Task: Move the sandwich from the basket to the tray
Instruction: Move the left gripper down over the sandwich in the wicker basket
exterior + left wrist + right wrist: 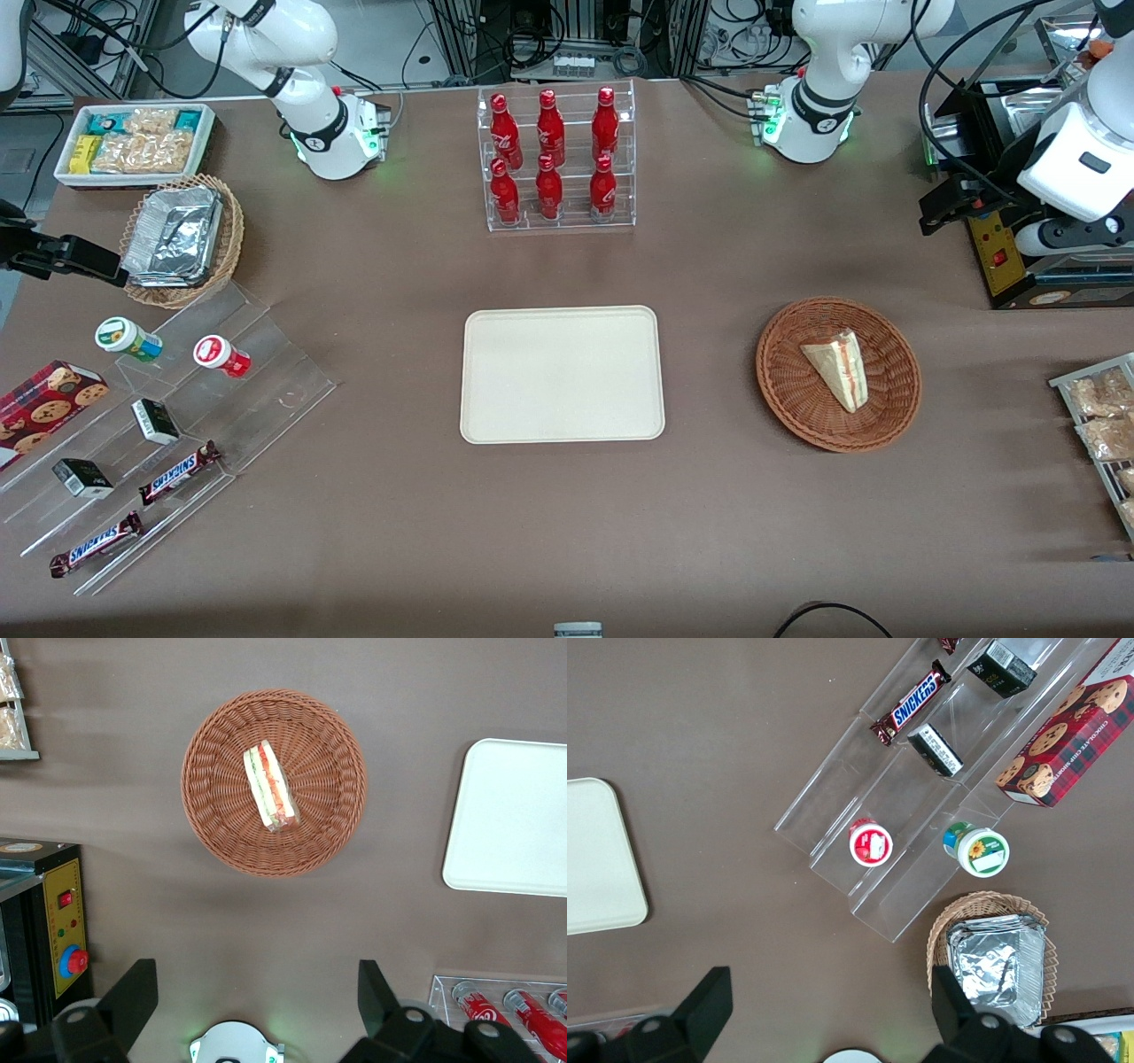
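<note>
Showing gripper (257,997) spread off to one side of sandwich (268,788): wrist and front views.

The triangular wrapped sandwich (268,787) lies in the round reddish-brown wicker basket (213,828) on the desk (709,496), off to one side of the widely parted jaws of the gripper (257,992) hovering well above the desk. The flat cream rectangular tray (514,819) sits beside the basket, toward the parked arm's end.

Woven wicker basket (838,373), matt tray (562,374)
</note>
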`<state>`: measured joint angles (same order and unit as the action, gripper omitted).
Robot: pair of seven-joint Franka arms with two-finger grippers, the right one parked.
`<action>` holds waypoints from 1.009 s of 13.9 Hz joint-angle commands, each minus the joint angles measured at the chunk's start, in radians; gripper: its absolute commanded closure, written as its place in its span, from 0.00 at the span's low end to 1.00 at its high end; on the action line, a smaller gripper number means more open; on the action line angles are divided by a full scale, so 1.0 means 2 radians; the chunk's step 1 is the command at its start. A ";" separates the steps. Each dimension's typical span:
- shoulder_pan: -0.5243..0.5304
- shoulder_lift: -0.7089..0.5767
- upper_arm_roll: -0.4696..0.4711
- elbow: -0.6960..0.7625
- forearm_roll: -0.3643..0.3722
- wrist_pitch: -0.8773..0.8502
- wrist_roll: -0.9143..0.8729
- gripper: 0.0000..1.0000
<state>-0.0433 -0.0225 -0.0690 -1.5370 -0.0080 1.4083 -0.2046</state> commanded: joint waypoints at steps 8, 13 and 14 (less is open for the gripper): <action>-0.004 0.004 0.017 -0.120 0.022 0.114 -0.031 0.00; -0.004 0.014 0.016 -0.222 0.022 0.281 -0.132 0.00; -0.004 0.020 0.016 -0.230 0.022 0.303 -0.151 0.00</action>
<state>-0.0436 0.0225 -0.0399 -1.9486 0.0180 1.9395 -0.4285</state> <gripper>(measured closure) 0.000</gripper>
